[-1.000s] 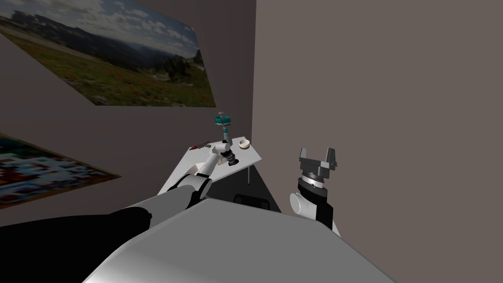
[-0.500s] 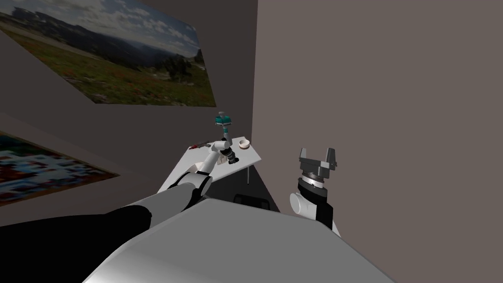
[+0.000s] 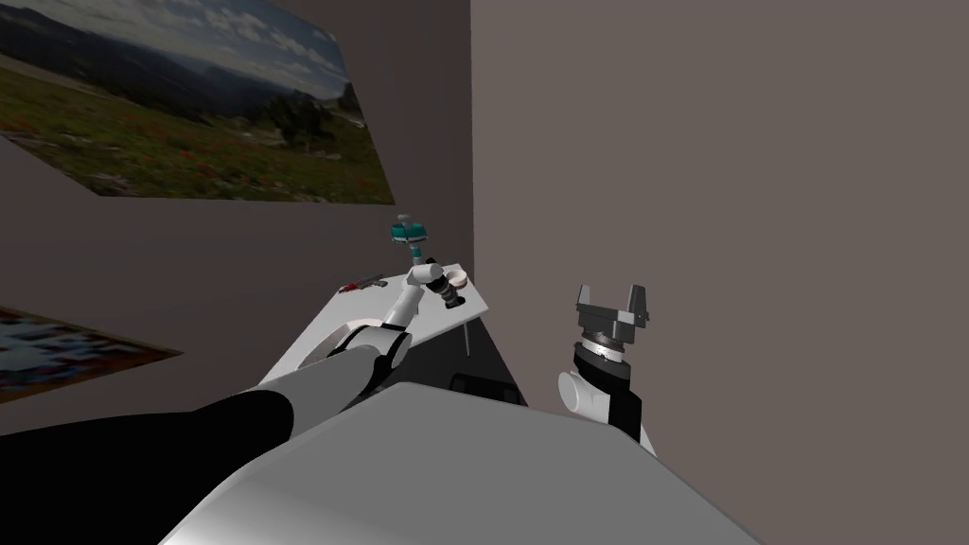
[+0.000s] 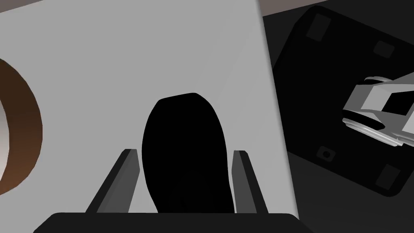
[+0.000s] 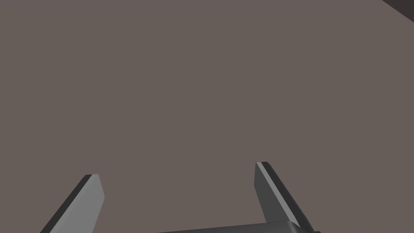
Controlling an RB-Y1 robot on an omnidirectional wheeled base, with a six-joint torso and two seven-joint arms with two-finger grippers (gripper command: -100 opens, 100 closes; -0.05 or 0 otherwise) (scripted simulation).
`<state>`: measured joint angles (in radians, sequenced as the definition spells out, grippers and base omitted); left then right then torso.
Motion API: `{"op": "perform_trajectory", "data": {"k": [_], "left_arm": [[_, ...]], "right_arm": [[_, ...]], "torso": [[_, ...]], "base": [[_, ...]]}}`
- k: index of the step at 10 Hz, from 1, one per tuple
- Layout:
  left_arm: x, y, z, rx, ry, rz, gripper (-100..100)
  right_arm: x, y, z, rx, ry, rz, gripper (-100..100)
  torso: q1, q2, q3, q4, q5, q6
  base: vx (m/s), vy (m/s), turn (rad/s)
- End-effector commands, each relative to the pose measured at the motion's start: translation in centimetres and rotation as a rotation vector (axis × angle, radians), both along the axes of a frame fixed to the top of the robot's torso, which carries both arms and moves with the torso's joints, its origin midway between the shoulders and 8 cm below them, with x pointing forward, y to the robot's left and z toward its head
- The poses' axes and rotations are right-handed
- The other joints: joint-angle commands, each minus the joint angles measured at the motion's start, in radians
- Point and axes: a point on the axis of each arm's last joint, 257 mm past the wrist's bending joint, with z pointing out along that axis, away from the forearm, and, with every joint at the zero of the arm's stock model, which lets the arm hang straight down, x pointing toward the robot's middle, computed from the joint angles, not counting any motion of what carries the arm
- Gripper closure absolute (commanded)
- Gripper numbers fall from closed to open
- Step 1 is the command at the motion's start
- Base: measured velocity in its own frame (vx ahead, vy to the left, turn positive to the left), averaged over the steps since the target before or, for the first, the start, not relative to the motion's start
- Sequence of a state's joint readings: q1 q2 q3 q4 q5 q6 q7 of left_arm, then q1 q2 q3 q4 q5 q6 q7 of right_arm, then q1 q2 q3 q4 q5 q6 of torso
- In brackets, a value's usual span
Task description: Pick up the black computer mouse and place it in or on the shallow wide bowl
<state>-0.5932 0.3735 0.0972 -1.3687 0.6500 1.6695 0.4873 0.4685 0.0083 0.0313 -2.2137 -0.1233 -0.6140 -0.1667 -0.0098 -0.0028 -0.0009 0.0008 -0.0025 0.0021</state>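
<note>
The black computer mouse (image 4: 186, 121) sits between the two fingers of my left gripper (image 4: 184, 151), which press its sides; it hangs over the white table (image 4: 121, 52). The shallow bowl (image 4: 24, 133), brown outside and pale inside, lies close beside the gripper. In the head view the left gripper (image 3: 452, 301) is just in front of the bowl (image 3: 457, 277), near the table's right end by the wall corner. My right gripper (image 3: 612, 301) is raised at my right side, facing a wall, with its fingers (image 5: 91, 194) wide apart and nothing between them.
A teal object (image 3: 409, 230) on a stand rises at the back of the table (image 3: 322, 331), and a small red-handled item (image 3: 360, 283) lies at its far left. The table's edge runs close to the gripper, with dark floor (image 4: 343, 194) below.
My left hand has carried the mouse a little farther along the table, nearer the bowl. The room in the head view has shifted leftward, so my whole body has moved. The right arm has stayed still.
</note>
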Motion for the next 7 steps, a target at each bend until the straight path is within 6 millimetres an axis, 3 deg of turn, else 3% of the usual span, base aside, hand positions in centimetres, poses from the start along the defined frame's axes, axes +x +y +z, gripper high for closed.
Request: {"op": "perform_trajectory", "data": {"k": [1, 5, 7], "left_arm": [[0.5, -0.1, 1.3, -0.016, -0.011, -0.009, 100], [1.5, 0.4, 4.9, -0.043, -0.047, -0.039, 100], [1.7, 1.3, 6.8, -0.040, -0.067, -0.050, 100]], "right_arm": [[0.0, 0.0, 0.0, 0.000, 0.000, 0.000, 0], [0.0, 0.0, 0.0, 0.000, 0.000, 0.000, 0], [0.0, 0.0, 0.0, 0.000, 0.000, 0.000, 0]], "torso": [[0.000, 0.000, 0.000, 0.000, 0.000, 0.000], [0.012, 0.005, 0.003, 0.001, 0.002, -0.001], [0.014, 0.007, 0.004, 0.002, 0.003, -0.002]], "base": [[0.013, -0.013, -0.092], [-0.008, 0.046, -0.096], [-0.044, 0.108, -0.043]]}}
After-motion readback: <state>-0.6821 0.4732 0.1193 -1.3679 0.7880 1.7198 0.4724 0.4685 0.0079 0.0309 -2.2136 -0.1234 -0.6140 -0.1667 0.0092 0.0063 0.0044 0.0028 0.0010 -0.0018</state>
